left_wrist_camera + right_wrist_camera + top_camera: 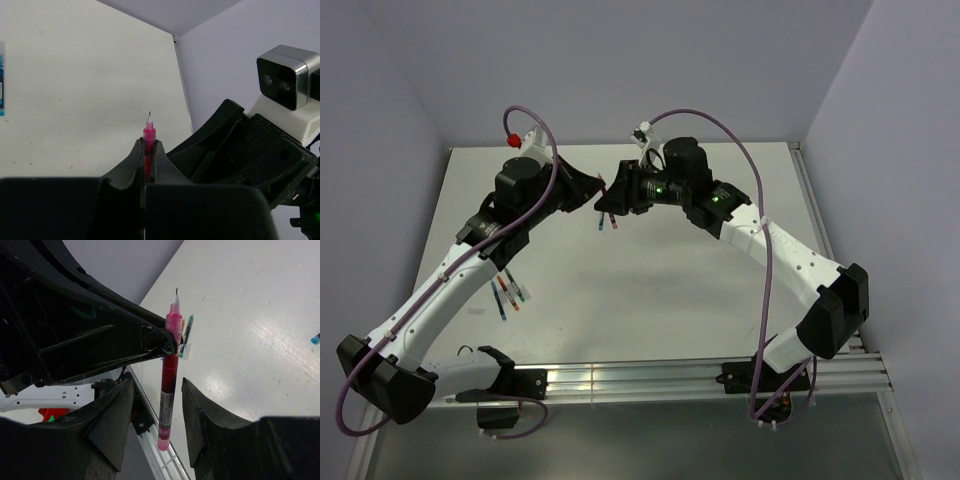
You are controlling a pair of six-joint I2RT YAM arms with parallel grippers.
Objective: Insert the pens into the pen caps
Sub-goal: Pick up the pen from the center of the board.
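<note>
pen (169, 380) in left gripper (148, 146), between fingers of right gripper (156, 390) | other pens (510, 297) on table (650, 290) (beside left arm (450, 285))

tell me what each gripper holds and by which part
The left gripper is shut on the red pen, just below its tip. The right gripper is open around the pen's body, holding nothing.

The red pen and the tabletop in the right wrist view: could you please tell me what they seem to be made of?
Red pen: likely translucent glossy plastic, since light passes through its pink barrel; the needle tip looks metallic. Tabletop: off-white sheet with a faint sheen and fine ribbing, possibly plastic board.
</note>
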